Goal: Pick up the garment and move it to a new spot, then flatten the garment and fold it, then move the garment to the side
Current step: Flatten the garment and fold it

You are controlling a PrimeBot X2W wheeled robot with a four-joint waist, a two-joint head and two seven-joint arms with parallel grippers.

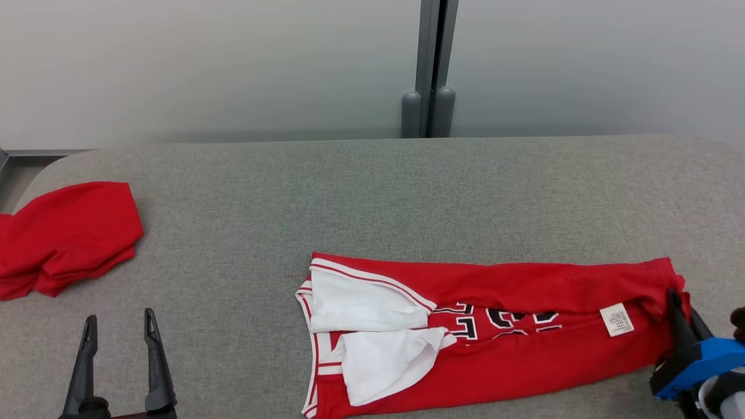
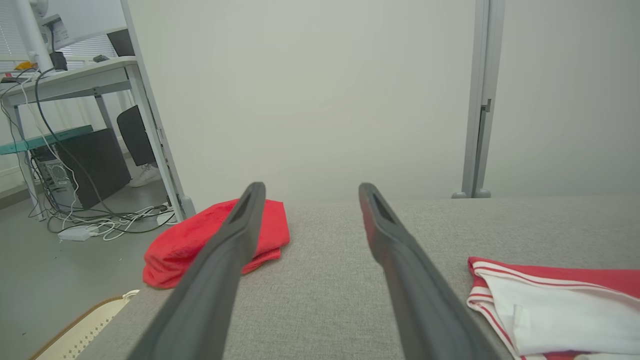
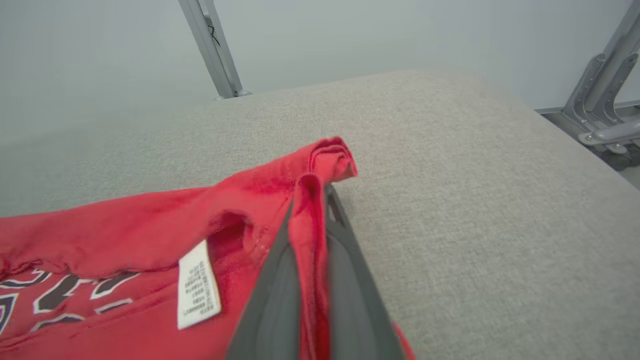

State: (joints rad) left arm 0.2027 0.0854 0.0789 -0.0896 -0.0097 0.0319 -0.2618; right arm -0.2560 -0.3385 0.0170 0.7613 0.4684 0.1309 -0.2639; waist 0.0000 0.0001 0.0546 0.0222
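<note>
Folding step: right gripper [image 3: 320, 192] clamped on the hem end of the red-and-white basketball jersey [image 1: 512, 355].
The jersey lies as a long strip on the grey fabric table [image 1: 372, 186], right of centre. Next, I judge, that end must lift and carry over leftward. The right wrist view shows cloth pinched between the jaws, and the head view shows the left gripper [image 1: 119, 317] spread and empty.

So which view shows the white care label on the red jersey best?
The right wrist view: the care label sits close and large beside the right gripper pinching the jersey. The head view has it small; the left wrist view catches the jersey's other end.
</note>
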